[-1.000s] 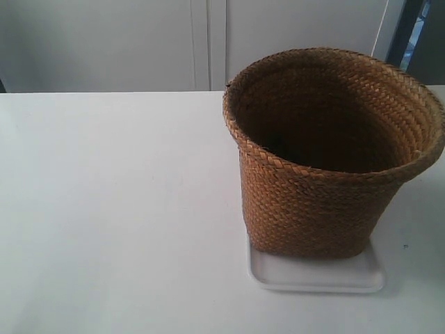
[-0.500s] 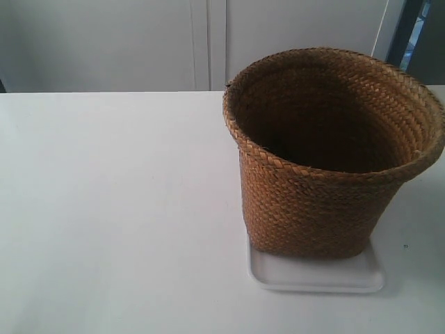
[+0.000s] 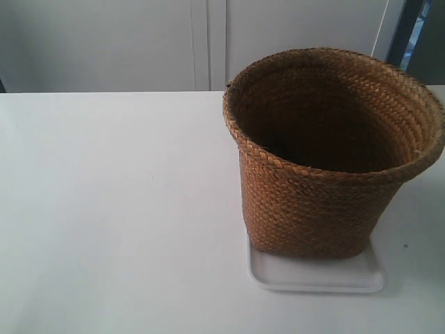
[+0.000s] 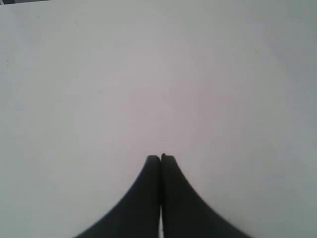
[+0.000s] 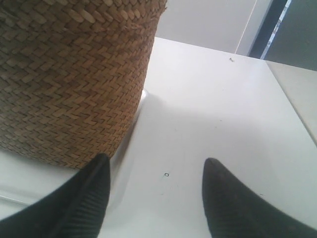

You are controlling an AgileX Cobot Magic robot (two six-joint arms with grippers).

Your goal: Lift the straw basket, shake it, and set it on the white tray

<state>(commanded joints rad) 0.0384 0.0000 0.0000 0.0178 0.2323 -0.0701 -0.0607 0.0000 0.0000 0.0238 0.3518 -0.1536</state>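
Observation:
The brown woven straw basket (image 3: 320,181) stands upright on the white tray (image 3: 316,277) at the exterior view's right, its dark inside showing. Neither arm shows in the exterior view. In the right wrist view my right gripper (image 5: 156,166) is open with nothing between its fingers, low over the white table, beside the straw basket (image 5: 69,84); a strip of the white tray (image 5: 29,183) shows under the basket's base. In the left wrist view my left gripper (image 4: 160,157) is shut on nothing, over bare white tabletop.
The white table (image 3: 118,209) stretches to the exterior view's left of the basket. Grey cabinet doors (image 3: 201,42) stand behind its far edge. A dark gap (image 5: 272,29) shows past the table's far corner in the right wrist view.

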